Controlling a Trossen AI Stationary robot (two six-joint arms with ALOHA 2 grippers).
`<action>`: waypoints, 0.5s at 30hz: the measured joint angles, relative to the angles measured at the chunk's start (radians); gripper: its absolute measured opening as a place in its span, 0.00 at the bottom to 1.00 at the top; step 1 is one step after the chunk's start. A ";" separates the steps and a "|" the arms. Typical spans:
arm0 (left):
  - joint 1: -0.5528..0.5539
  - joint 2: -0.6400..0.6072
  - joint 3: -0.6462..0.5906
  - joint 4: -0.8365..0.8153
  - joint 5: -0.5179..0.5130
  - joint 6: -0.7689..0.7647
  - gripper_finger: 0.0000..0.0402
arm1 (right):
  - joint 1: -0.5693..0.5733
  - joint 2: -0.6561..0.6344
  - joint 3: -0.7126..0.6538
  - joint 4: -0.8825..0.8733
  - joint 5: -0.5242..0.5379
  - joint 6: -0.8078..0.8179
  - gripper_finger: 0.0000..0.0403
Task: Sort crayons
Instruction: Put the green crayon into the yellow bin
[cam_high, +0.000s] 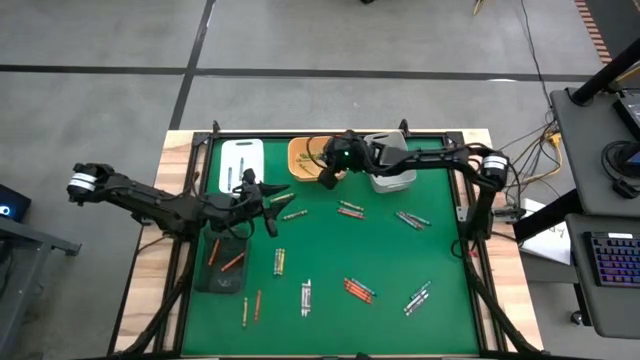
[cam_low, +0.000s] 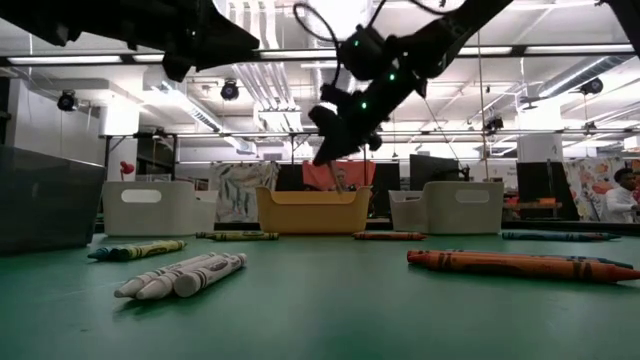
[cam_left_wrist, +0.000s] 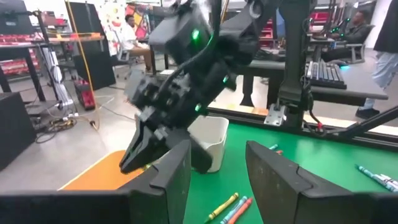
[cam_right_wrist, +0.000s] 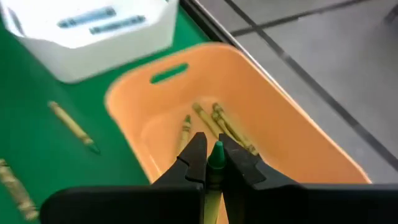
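While my right gripper hangs over the orange plastic tray, fingers clamped on a yellow-olive wax crayon, next I release (right gripper fingers apart).

crayons on the table, three trays behind

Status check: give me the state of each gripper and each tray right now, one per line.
right gripper: shut on a yellow-green crayon, above the orange tray.
left gripper: open, empty.
orange tray: holds several yellow-olive crayons.
white tray: holds blue crayons.
dark tray: holds red-orange crayons.
loose crayons: scattered on the green mat.
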 joint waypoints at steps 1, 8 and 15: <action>0.000 0.000 0.000 -0.002 -0.001 0.000 0.34 | -0.004 0.009 0.000 -0.002 0.000 0.000 0.03; 0.000 0.000 0.000 -0.006 -0.001 0.000 0.34 | -0.019 0.036 0.000 -0.001 -0.002 -0.009 0.03; 0.001 0.000 0.000 -0.006 -0.002 0.000 0.34 | -0.020 0.036 0.000 0.001 -0.002 -0.029 0.03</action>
